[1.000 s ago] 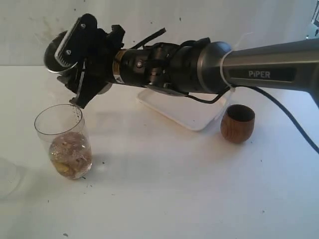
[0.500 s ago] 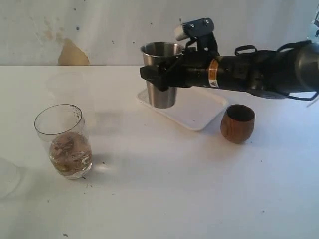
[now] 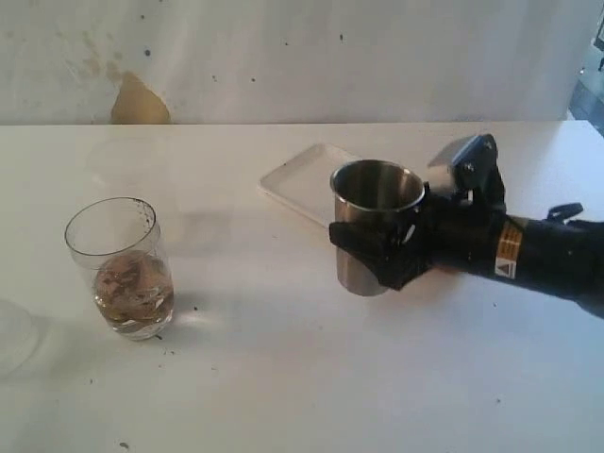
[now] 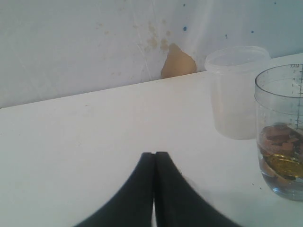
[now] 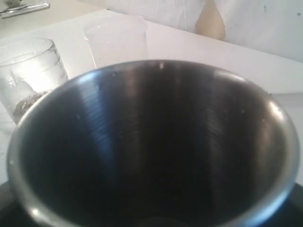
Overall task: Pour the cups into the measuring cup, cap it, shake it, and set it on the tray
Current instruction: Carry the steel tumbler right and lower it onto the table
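The right gripper (image 3: pixel 377 247) reaches in from the right edge of the exterior view and pinches the steel tumbler (image 3: pixel 377 193) around its middle. Its black jaws stand wide apart on either side of the tumbler, with one finger (image 3: pixel 351 238) across the side that faces the camera. The tumbler is upright just right of the frame's centre, its base low over the white table (image 3: pixel 283 377); whether it touches cannot be told. It is tall and tapered, with a bright rolled rim. From the right wrist view its mouth fills the picture, showing dark brushed metal inside. The white tray (image 3: pixel 297 175) lies behind it, toward upper centre, partly covered by the tumbler. The measuring cup (image 3: pixel 121 269) stands well apart at the left of the frame. It is clear, upright and uncapped, with brownish bits and something gold-coloured in liquid in its lower part. In the left wrist view the left gripper (image 4: pixel 155 161) has its dark fingers pressed together on nothing, low in the frame. The measuring cup is at that picture's right edge, with a frosted cup (image 4: pixel 236 92) just beside it.
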